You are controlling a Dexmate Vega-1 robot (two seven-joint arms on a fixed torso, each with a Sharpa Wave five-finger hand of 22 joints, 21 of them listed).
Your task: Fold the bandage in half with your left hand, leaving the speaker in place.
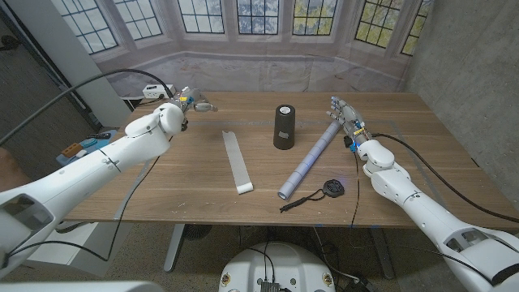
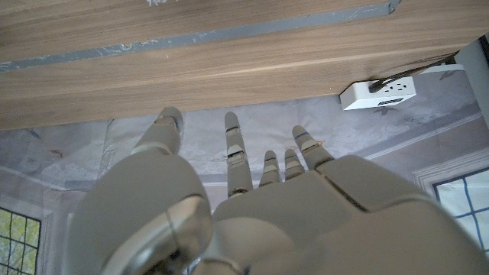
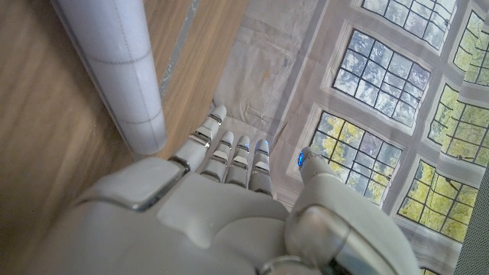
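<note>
The robot's left hand [image 1: 185, 100] hovers near the far left edge of the wooden table [image 1: 405, 138], fingers [image 2: 233, 145] spread and holding nothing. The white bandage [image 1: 238, 161] lies unfolded, a flat strip well apart from it toward mid-table. Just beyond stands the black speaker [image 1: 285, 126], upright. The right hand [image 1: 345, 113], released too, waits beside a rolled paper tube [image 1: 312, 158].

White glossy arm shells with rounded joints, black cable trailing each forearm, pale grey jointed left hand [image 2: 252, 206], silvery segmented fingers on right hand [image 3: 229, 206], small blue light at its two o'clock.
</note>
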